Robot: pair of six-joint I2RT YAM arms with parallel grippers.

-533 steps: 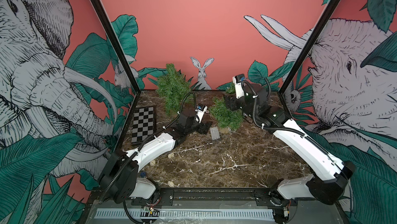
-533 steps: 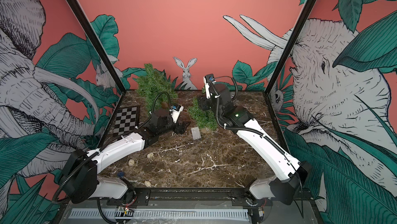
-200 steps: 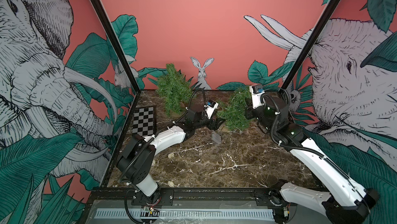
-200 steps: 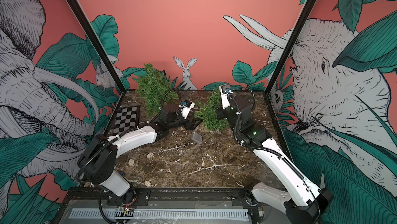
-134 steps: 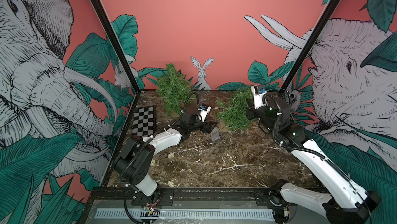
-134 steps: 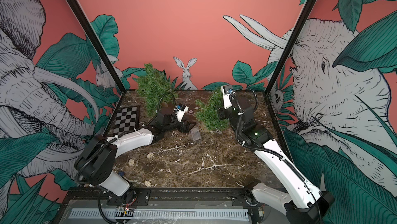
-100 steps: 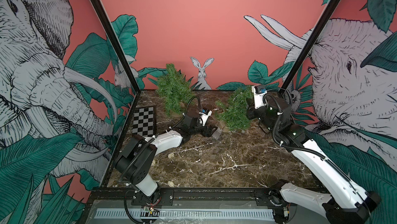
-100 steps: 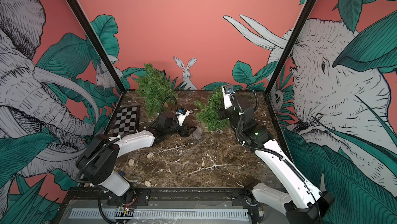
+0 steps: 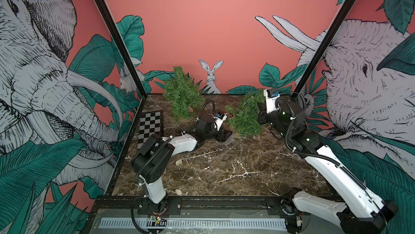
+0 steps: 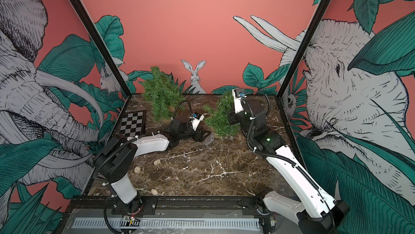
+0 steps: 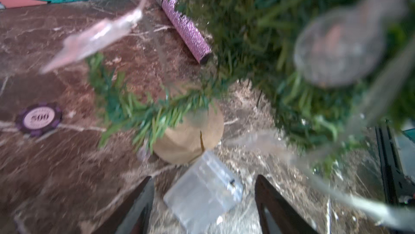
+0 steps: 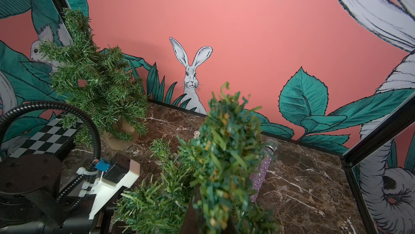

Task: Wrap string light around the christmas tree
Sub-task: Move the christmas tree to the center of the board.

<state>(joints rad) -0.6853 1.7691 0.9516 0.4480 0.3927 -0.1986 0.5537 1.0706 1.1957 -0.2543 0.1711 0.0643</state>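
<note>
While the right end effector (image 10: 229,114) pinches the tilted christmas tree (image 9: 246,116) near its top, the left end effector (image 11: 204,183), spread wide, straddles a clear battery box (image 11: 202,197) on the table (image 9: 224,172) beside the wooden base (image 11: 190,136). Blurred string light (image 11: 339,46) bulbs hang among the branches. A glittery microphone (image 11: 184,24) lies behind, with a poker chip (image 11: 38,118) nearby.

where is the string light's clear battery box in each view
top view: battery box mid-picture, at the foot of the christmas tree
top view: same spot, at the tree's foot
left wrist: in front of the tree's wooden base, box at
right wrist: not in it
shared landmark: the tilted tree
</note>
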